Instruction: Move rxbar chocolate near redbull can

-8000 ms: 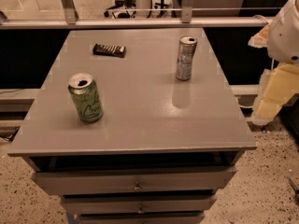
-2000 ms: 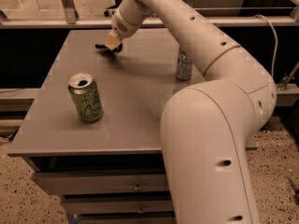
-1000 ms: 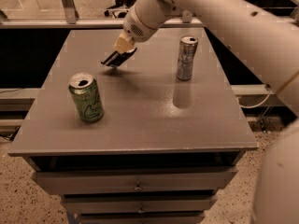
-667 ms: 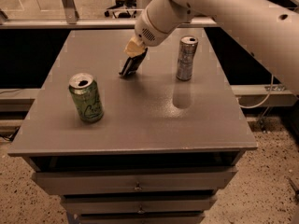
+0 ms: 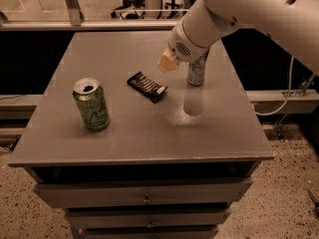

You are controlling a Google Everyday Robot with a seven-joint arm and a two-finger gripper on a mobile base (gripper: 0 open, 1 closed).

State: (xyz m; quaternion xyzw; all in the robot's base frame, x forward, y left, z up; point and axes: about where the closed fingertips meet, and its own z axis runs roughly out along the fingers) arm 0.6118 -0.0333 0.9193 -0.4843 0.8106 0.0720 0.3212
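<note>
The rxbar chocolate (image 5: pixel 147 86), a flat bar in a dark wrapper with pale lettering, lies on the grey table top (image 5: pixel 129 133) near its middle. The redbull can (image 5: pixel 197 72), slim and silver, stands upright just right of the bar, its top hidden behind my arm. My gripper (image 5: pixel 167 63) hangs just above and to the right of the bar, between bar and can. It is open, holds nothing and is clear of the bar.
A wider green can (image 5: pixel 92 105) with an open top stands at the front left of the table. My big white arm (image 5: pixel 249 9) reaches in from the upper right over the back right corner. Drawers sit below the front edge (image 5: pixel 144 199).
My gripper carried the bar from the back left toward the silver can, then let go. The bar now lies flat on the table beside the can.
</note>
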